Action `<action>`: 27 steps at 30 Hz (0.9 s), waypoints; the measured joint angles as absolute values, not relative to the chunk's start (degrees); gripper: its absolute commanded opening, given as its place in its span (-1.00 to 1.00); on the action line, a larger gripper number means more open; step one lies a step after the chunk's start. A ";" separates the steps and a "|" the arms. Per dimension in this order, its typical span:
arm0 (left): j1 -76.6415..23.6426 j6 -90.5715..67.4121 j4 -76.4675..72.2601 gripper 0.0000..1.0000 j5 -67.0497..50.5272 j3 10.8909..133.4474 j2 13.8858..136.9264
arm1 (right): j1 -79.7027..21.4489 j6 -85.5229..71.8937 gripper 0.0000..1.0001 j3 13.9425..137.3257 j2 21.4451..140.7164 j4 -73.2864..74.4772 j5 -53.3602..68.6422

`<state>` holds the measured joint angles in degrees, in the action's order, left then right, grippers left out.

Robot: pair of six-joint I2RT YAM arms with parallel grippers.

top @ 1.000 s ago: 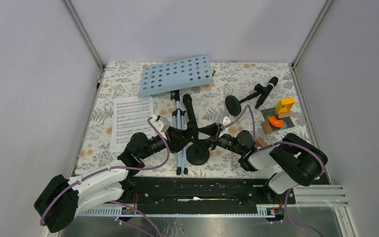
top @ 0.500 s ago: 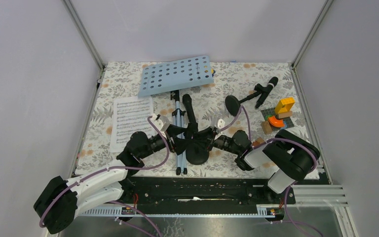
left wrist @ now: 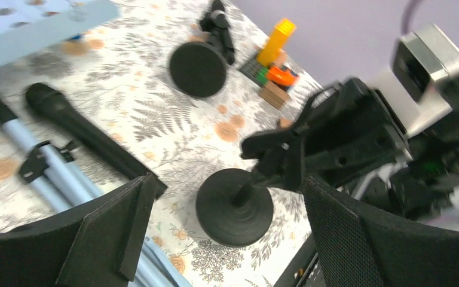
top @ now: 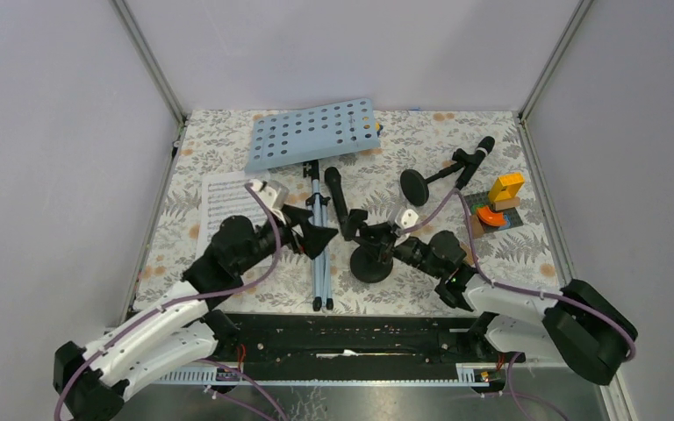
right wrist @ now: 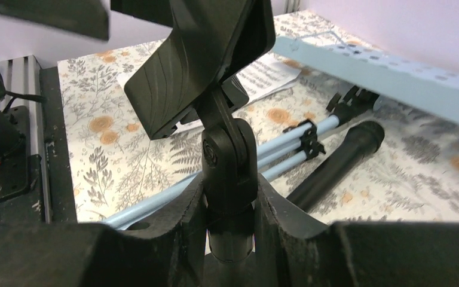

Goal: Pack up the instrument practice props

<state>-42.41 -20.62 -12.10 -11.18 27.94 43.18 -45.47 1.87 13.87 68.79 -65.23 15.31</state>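
Note:
A black microphone holder (top: 371, 263) stands on its round base (left wrist: 234, 206) at the mat's near middle. My right gripper (top: 386, 243) is shut on its stem (right wrist: 228, 164), just below the clip. My left gripper (top: 310, 230) hangs open to the left of the holder, over the blue-grey tripod (top: 319, 241), with nothing between its fingers (left wrist: 116, 221). One black microphone (top: 338, 200) lies on the mat beside the tripod. A second microphone (top: 474, 158) sits in its own holder (top: 414, 186) at the back right. The light-blue music desk (top: 316, 133) and a sheet-music page (top: 228, 210) lie at the back left.
Colourful toy blocks (top: 496, 206) stand at the right edge of the mat. Grey walls close the floral mat (top: 527, 254) on three sides. The black rail with both arm bases (top: 351, 338) runs along the near edge.
My left gripper opened wide and moved up. My right gripper closed on the holder's stem, and the holder shifted slightly right.

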 measured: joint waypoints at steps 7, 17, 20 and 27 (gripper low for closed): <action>-42.39 -25.26 12.78 0.97 6.70 43.22 35.51 | -45.47 4.32 -1.00 27.00 63.61 -44.51 16.16; -42.39 -30.33 29.04 0.98 27.70 43.90 14.20 | -47.51 -5.02 -0.99 44.10 86.61 -49.54 17.19; -42.39 -30.50 33.39 0.98 30.11 43.90 14.59 | -49.19 -6.57 -1.00 49.69 95.20 -54.48 17.26; -42.39 -30.26 38.54 0.98 30.76 43.90 15.44 | -50.35 -11.16 -1.00 65.56 113.86 -61.19 17.67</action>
